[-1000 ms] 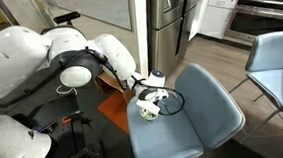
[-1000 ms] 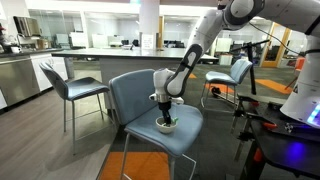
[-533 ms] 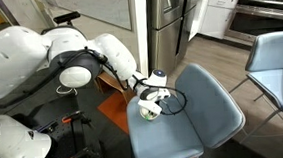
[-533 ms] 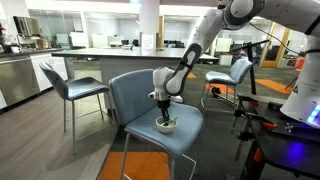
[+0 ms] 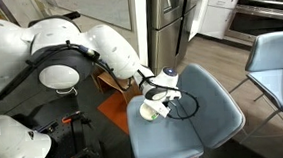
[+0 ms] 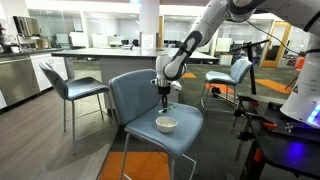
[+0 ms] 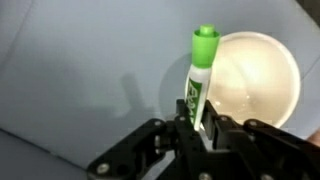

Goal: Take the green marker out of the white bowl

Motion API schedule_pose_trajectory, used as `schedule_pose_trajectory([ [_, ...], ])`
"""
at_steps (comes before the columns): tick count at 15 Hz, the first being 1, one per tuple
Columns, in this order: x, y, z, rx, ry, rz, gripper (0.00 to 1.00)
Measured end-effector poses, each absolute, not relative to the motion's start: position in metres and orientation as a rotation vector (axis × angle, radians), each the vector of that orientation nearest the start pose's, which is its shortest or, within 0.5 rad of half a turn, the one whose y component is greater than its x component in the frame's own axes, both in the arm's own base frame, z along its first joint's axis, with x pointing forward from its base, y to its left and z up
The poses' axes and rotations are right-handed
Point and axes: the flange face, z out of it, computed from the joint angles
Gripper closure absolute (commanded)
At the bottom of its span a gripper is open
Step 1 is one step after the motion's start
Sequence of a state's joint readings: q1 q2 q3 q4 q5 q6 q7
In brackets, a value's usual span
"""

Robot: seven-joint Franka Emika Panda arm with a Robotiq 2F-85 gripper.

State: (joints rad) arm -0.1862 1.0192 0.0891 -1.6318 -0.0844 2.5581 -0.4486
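Note:
In the wrist view my gripper (image 7: 198,125) is shut on the green marker (image 7: 200,75). The marker stands upright between the jaws with its green cap pointing away. The white bowl (image 7: 255,85) lies below and to the right of it, empty. In both exterior views the gripper (image 6: 165,97) (image 5: 164,94) hangs a little above and to one side of the bowl (image 6: 167,124) (image 5: 149,111), which rests on the blue-grey chair seat (image 6: 145,135) (image 5: 205,120). There the marker is small.
The chair back (image 6: 130,95) rises behind the bowl. More blue-grey chairs stand nearby (image 6: 75,90) (image 5: 276,65). A black cable loop (image 5: 187,107) hangs from the wrist over the seat. A fridge (image 5: 167,17) and oven (image 5: 262,15) stand beyond.
The gripper was down in the bowl and closed on the marker. It has now risen clear of the bowl with the marker, leaving the bowl empty.

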Motion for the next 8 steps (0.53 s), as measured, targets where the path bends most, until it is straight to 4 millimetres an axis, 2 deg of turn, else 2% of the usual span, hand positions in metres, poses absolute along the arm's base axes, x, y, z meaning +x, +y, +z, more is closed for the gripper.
schedule_pose_trajectory([
  [2, 0.645, -0.088, 0.032, -3.038, -0.485, 0.079, 0.95],
  [4, 0.645, -0.111, 0.037, -3.067, -0.378, 0.061, 0.95],
  [6, 0.643, -0.129, 0.033, -3.103, -0.283, 0.052, 0.95],
  [8, 0.640, -0.141, 0.020, -3.126, -0.204, 0.061, 0.95],
])
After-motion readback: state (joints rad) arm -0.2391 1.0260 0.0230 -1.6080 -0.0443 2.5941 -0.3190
